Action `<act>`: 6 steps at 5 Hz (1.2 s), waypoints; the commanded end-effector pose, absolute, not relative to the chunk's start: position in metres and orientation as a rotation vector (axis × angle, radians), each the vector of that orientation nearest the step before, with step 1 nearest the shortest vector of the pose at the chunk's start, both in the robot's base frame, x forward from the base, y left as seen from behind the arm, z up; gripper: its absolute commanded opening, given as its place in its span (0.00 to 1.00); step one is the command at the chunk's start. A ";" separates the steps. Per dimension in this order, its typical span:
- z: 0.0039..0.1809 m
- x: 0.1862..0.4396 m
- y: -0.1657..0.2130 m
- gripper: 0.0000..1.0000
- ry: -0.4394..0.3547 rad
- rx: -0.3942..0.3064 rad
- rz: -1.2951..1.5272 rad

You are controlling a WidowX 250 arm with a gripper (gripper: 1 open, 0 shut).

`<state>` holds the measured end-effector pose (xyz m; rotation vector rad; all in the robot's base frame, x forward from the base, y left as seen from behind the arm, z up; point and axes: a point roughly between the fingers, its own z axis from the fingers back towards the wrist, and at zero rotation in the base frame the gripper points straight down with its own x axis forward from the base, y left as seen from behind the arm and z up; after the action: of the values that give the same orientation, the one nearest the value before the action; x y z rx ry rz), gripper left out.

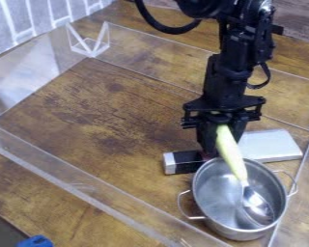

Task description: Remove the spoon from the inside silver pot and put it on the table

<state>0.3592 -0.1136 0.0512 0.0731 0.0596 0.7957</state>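
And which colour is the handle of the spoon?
Pale yellow-green; the spoon shows only in the single camera view.

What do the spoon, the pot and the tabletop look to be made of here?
Spoon: matte pale yellow-green handle, likely plastic; shiny bowl, likely metal.
Silver pot: polished, reflective walls, probably stainless steel.
Table: dark brown with visible grain, wood or a wood-look laminate.

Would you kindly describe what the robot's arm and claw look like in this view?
The arm is black all over, built of slim, blocky segments stacked vertically. Black cables loop from its upper part at the top of the picture. The claw is also black, a short crossbar with small dark fingers. No markings are legible.
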 end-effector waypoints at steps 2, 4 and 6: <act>0.091 0.365 -0.123 0.00 -0.028 -0.012 0.810; 0.091 0.362 -0.125 0.00 -0.020 -0.017 0.787; 0.094 0.369 -0.127 0.00 -0.013 -0.022 0.768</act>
<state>0.3599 -0.1254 0.0631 0.0398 0.0550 0.7641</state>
